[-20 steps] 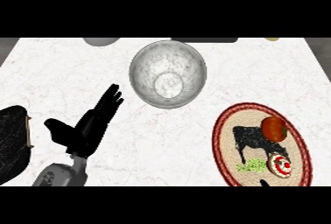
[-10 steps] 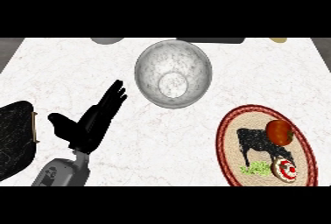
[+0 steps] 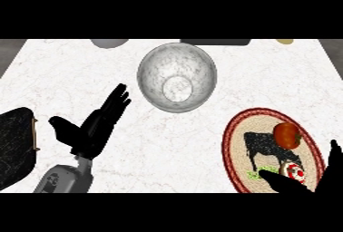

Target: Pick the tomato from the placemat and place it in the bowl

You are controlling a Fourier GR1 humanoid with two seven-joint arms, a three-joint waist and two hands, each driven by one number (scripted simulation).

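From the head view, looking steeply down on the marble counter (image 3: 201, 136), the tomato (image 3: 286, 135) sits on the oval placemat (image 3: 236, 149) at the right, resting near the upper right of the mat beside the black cow printed on it. It is untouched; nothing is around it.

The right hand (image 3: 321, 181) shows at the lower right corner, coming in over the near end of the placemat. Its thumb and fingers are spread apart and hold nothing, with the thumb lying across the mat's lower part and a fingertip rising at the right edge. A red-and-white round item lies inside that spread, so I'd judge the hand is set up to close around it from the near side. Much of the hand is cut off by the frame edge, so exactly how it is angled I can't quite make out.

The bowl (image 3: 178, 77), grey and speckled, stands well apart from the mat, up and to the left, near the far edge of the counter. The carry will have to cross bare counter towards it.

The left hand (image 3: 90, 129) is at the left, open with fingers straight and pointing up, resting out of the way. A dark object (image 3: 15, 145) sits at the left edge beside it.
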